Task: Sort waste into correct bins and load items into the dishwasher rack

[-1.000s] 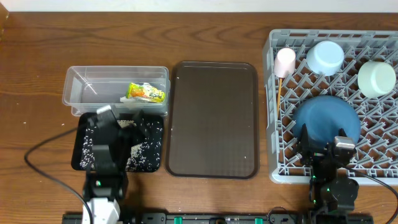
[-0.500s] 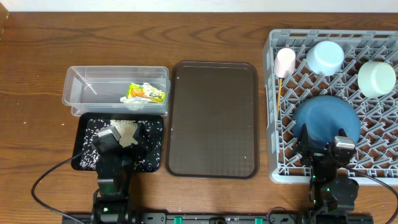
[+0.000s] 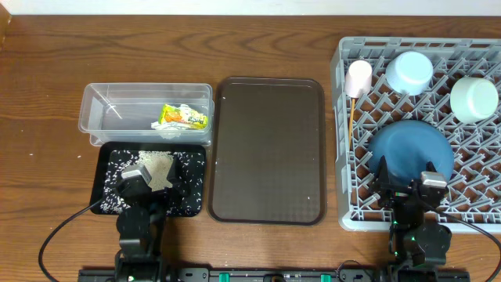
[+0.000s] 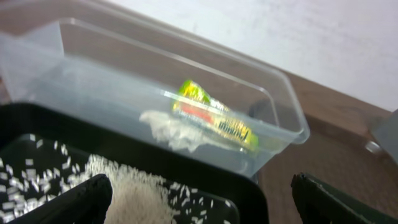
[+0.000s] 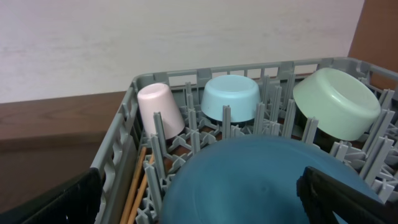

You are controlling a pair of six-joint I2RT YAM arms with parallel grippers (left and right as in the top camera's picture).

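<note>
My left gripper (image 3: 154,178) hovers open over the near part of the black tray (image 3: 108,205), with the heap of rice (image 4: 140,198) between its fingers (image 4: 81,202) and loose grains scattered round it. Behind the tray, the clear tub (image 3: 102,110) holds the yellow-green wrapper (image 4: 214,118) and the white tissue (image 4: 171,129). In the grey rack (image 3: 344,164), the pink cup (image 5: 160,109), light blue bowl (image 5: 231,96), pale green bowl (image 5: 336,102) and dark blue bowl (image 5: 261,180) lie upside down, the chopsticks (image 5: 134,186) by its left wall. My right gripper (image 5: 199,202) stands open over the dark blue bowl's near side, holding nothing.
A brown serving tray (image 3: 270,149) lies between the bins and the rack. A few stray rice grains dot the wooden table (image 3: 47,157) left of the black tray. A white wall runs along the table's far edge.
My left arm has drawn back toward the table's front edge, uncovering the rice heap in the black tray. The right arm has not moved.
</note>
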